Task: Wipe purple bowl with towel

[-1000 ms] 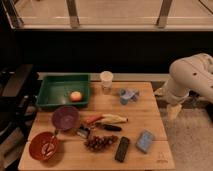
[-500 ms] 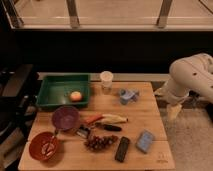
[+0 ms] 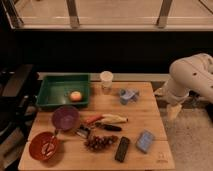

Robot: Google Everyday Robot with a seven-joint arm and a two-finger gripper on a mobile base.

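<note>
Gripper (image 3: 173,111) hung off the right edge of the table (image 3: 148,114), jaws apart and empty, well apart from the towel (image 3: 128,95) lying near the white cup (image 3: 106,79). Purple bowl (image 3: 65,117) sat at left, just in front of the green tray (image 3: 52,102). Best to drop onto the towel's bunched middle and pinch deep, avoiding the blue block (image 3: 145,141).

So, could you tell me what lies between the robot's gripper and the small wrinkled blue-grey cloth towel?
Nothing: the camera view shows only bare wooden tabletop between the towel and the gripper, which hangs just beyond the table's right edge.
</note>
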